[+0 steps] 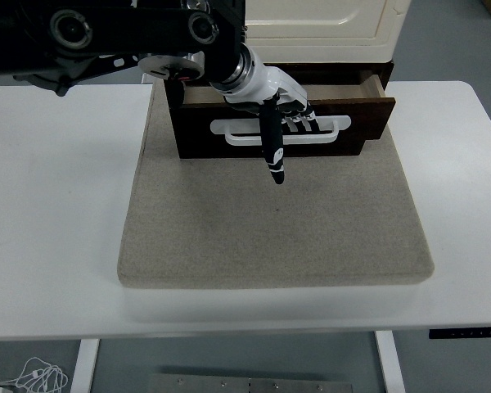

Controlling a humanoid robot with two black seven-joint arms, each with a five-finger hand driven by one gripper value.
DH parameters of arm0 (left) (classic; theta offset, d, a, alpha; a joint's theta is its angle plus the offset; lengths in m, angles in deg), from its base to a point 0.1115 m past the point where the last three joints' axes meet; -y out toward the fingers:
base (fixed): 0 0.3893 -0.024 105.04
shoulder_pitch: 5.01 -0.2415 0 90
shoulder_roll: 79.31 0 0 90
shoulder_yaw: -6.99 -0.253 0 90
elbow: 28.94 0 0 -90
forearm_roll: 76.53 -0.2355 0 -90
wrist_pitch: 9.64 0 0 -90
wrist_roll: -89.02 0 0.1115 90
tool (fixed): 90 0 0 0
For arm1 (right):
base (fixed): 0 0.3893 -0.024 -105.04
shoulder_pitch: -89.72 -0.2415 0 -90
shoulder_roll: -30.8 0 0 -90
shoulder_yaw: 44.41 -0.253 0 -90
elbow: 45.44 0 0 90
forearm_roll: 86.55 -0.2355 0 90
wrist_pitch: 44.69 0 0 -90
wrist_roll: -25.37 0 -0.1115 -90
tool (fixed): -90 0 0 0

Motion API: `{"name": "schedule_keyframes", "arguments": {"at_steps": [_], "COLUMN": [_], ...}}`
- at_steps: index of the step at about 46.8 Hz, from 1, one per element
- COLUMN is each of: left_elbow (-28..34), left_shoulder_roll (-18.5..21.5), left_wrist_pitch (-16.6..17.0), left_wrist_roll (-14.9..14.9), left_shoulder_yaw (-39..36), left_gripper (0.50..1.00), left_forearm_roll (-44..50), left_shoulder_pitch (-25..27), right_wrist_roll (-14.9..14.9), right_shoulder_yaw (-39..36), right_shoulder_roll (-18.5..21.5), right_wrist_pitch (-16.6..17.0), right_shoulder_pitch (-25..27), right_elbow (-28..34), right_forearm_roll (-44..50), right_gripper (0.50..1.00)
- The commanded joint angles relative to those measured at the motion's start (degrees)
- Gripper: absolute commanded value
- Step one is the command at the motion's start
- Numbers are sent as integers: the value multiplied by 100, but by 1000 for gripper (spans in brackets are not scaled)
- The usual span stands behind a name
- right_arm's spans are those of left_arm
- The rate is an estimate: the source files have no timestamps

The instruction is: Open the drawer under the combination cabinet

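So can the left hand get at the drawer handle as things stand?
Yes, it looks so: the left hand already has fingers hooked through the white handle on the partly open drawer, with nothing in the way.

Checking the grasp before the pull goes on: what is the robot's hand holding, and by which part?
The left hand grips the drawer by its white handle, fingers hooked through just right of the handle's middle, one finger pointing down in front.

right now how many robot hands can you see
1: the left robot hand, reaching in from the left, fingers hooked in the white handle of the dark drawer. The right one is out of view.
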Motion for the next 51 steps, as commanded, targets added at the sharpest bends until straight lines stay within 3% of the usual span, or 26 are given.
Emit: {"name": "schedule_keyframes", "arguments": {"at_steps": [1,11,33,51], "left_elbow": [-3,59,199,270], "left_shoulder_roll": [37,72,196,231], "left_wrist_pitch": [-77,-297,-349,-596], "left_wrist_roll": [1,1,1,1], "left_shoulder_yaw": [18,71,97,229], "left_gripper": [1000,1000,1000,1000], "left_forearm_roll": [-2,7,7,7], "left_shoulder_pitch": [48,128,145,207], "right_wrist_roll": [0,0,0,0], "right_shoulder_yaw": [0,0,0,0], "right_shoulder_roll": [0,0,0,0], "right_wrist_pitch": [0,0,0,0], "right_shoulder_pitch": [0,0,0,0], "right_elbow": [-1,-1,-1,-1], "right_forearm_roll": [0,0,0,0], "right_gripper": [926,926,926,926]}}
